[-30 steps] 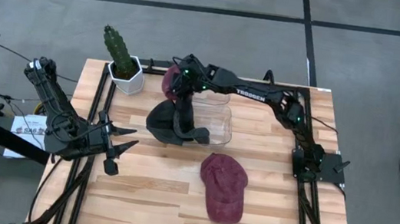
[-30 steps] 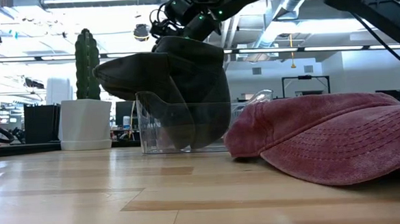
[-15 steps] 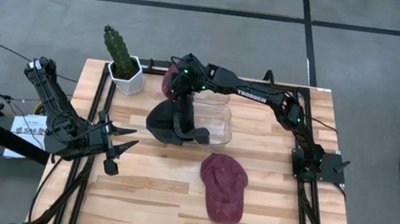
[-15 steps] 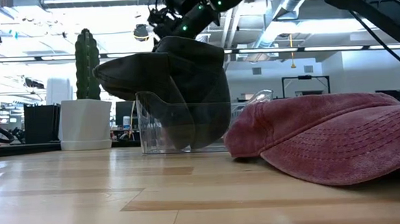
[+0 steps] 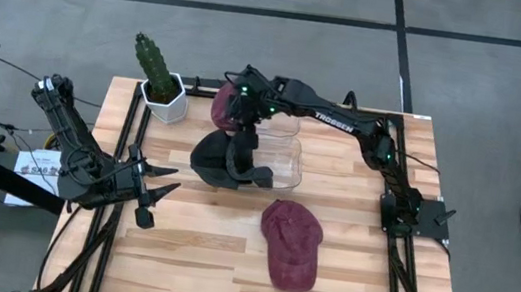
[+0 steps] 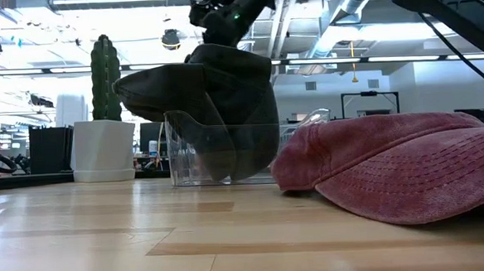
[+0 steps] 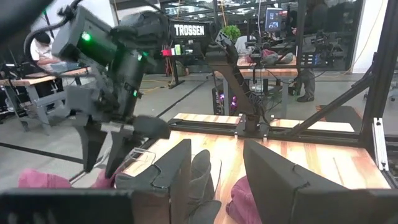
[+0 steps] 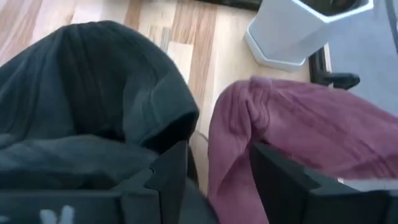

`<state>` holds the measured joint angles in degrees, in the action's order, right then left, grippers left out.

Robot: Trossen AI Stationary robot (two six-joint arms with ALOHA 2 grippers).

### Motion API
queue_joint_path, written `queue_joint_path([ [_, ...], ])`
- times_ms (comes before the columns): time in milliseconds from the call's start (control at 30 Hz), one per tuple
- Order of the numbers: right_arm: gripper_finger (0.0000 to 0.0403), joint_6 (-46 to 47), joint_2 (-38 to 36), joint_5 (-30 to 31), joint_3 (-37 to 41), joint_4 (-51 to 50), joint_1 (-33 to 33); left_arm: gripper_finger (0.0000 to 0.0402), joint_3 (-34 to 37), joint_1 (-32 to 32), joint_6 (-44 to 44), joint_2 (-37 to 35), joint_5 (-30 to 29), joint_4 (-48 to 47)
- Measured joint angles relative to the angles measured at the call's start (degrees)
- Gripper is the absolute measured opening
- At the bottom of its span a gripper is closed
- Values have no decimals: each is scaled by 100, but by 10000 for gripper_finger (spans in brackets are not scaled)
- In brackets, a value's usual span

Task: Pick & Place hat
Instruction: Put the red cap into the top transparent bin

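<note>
My right end effector (image 5: pixel 243 122) hangs above the dark hat (image 5: pixel 221 159), its fingers (image 8: pixel 163 171) parted with nothing between them. The dark hat is draped over the rim of the clear bin (image 5: pixel 284 161), half in and half out, its brim hanging toward the counter (image 5: pixel 187 247). A maroon hat (image 5: pixel 229 104) lies just behind the bin, near the potted cactus (image 5: pixel 160 80). A second maroon hat (image 5: pixel 289 243) lies apart on the open counter, toward the front.

I judge the step in hand to be clearing the drop. To do it well, I lift straight up until the fingers are free of the fabric, so that no fold snags and drags the hat off the rim. Only then do I swing toward the next hat.

My left end effector (image 5: pixel 156 191) waits at the counter's left edge, fingers spread and empty.
</note>
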<state>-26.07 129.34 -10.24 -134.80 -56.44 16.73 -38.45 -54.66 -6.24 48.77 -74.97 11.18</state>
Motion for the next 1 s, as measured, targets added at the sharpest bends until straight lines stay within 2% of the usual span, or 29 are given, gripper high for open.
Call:
queue_joint_path([
  [133, 152, 76, -136, 30, 2, -468, 0, 144, 189, 1, 225, 4, 2, 0],
  [367, 135, 476, -633, 170, 8, -1402, 22, 144, 676, 12, 1111, 18, 6, 71],
  [500, 129, 712, -924, 168, 15, -1923, -1, 144, 830, 126, 1412, 231, 143, 296],
  [767, 122, 1153, -1507, 213, 15, -2598, -405, 144, 838, 572, 1050, 1350, 1076, 1511],
  [900, 122, 1415, -1785, 610, 15, -2940, -818, 144, 838, 657, 760, 1655, 1227, 2161],
  [1000, 122, 1725, -1998, 973, 17, -3194, -1189, 144, 838, 659, 779, 1661, 1561, 2267],
])
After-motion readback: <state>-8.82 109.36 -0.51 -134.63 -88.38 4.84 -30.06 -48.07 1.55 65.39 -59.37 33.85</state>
